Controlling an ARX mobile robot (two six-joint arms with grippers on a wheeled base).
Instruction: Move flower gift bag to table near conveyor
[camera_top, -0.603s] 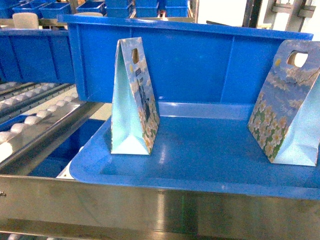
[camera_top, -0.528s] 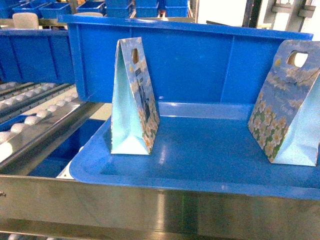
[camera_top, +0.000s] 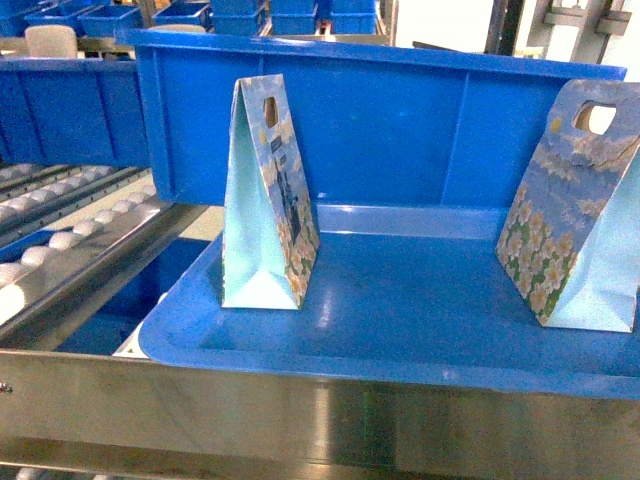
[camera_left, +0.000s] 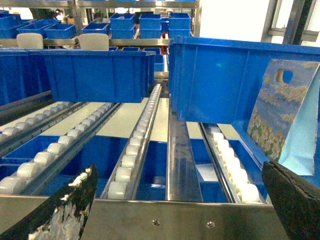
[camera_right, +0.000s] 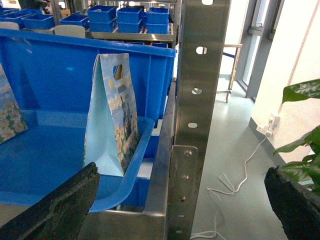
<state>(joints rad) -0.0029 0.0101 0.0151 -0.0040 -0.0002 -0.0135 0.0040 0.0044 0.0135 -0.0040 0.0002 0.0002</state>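
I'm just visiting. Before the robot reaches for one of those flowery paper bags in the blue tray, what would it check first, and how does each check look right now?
1. Left gift bag upright in the blue tray: ok.
2. Right gift bag upright, against the tray's right side: ok.
3. Handle cut-outs on both bags unobstructed: ok.
4. Left gripper open, holding nothing: ok.
5. Right gripper open, holding nothing: ok.
6. Table near the conveyor ready to receive a bag: cannot tell, it is out of view.
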